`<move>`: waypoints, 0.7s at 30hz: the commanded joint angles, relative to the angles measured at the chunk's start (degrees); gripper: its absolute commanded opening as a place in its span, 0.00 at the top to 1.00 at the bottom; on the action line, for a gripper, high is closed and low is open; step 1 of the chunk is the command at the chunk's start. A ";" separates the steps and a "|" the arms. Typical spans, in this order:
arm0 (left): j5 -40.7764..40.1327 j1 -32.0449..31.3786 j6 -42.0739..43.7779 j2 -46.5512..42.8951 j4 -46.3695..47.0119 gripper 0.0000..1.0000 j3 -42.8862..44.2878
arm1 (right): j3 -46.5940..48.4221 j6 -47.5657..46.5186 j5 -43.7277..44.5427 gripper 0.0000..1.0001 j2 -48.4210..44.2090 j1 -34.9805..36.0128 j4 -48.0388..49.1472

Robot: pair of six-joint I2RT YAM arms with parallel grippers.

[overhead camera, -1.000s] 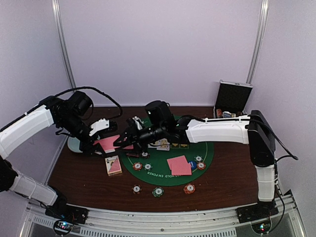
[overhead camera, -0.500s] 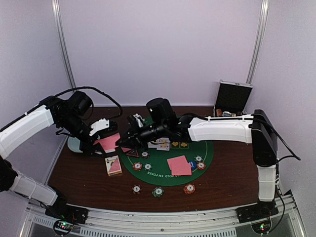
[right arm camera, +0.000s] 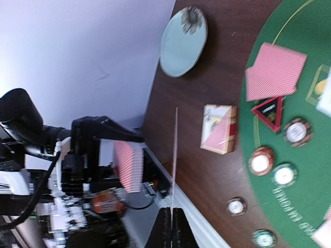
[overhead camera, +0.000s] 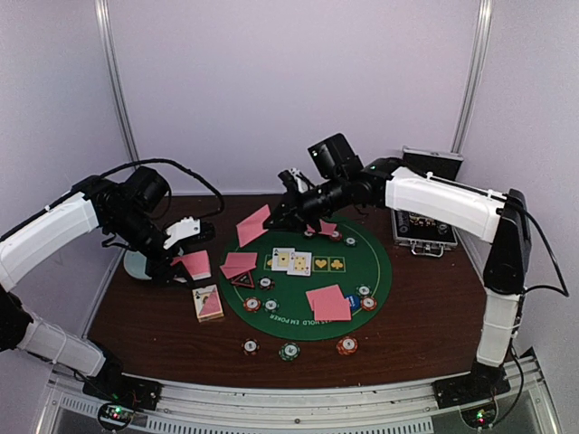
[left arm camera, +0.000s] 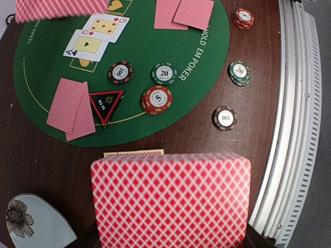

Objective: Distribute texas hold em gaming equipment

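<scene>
Green felt (overhead camera: 362,282); right end effector (overhead camera: 279,214) pinches pink-red lattice-backed card (overhead camera: 252,226), left end effector (overhead camera: 181,267) clamps deck (left arm camera: 170,199)

left gripper (overhead camera: 181,262) all but covered in its wrist view by its stack of cards (left arm camera: 170,199), card box (left arm camera: 133,153) a mere sliver above, pale blue flowered dish (left arm camera: 31,225) cropped at the corner, single card (right arm camera: 175,155) in the right gripper (right arm camera: 171,222) edge-on, face unseen

Dark brown wooden table (overhead camera: 425,316); round green felt mat (overhead camera: 366,262) at its centre. Pale blue round dish (right arm camera: 183,40), flower-printed, on bare wood left of mat. Black-lined metal case (overhead camera: 423,237) far right, seemingly open; contents indistinct.
</scene>
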 commanded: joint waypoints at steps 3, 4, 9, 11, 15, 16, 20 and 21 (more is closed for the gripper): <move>0.39 0.24 0.41 -0.62 0.67 1.00 0.62 | 12.93 -31.91 25.05 1.00 -1.15 -2.78 -33.28; 0.54 0.24 0.40 -0.61 0.68 1.00 0.67 | 13.32 -35.13 29.07 1.00 -0.87 -2.74 -34.73; 0.33 0.24 0.28 -0.73 0.65 1.00 0.42 | 8.16 -52.96 48.40 1.00 -1.71 -1.47 -31.08; -0.04 0.24 0.45 -0.85 0.67 1.00 0.28 | 6.05 -59.33 56.07 1.00 -1.67 -0.90 -28.06; -0.10 0.24 0.54 -0.93 0.67 1.00 0.18 | 3.06 -71.40 67.14 1.00 0.07 -0.14 -21.85; -0.02 0.24 0.56 -0.95 0.66 1.00 0.14 | 2.01 -75.95 69.96 1.00 0.57 0.01 -19.54; 0.21 0.24 0.59 -0.85 0.72 1.00 0.18 | -0.60 -84.43 76.10 1.00 3.64 0.14 -10.32; 0.17 0.24 0.59 -0.84 0.72 1.00 0.12 | -1.79 -86.10 75.59 1.00 3.74 0.16 -7.64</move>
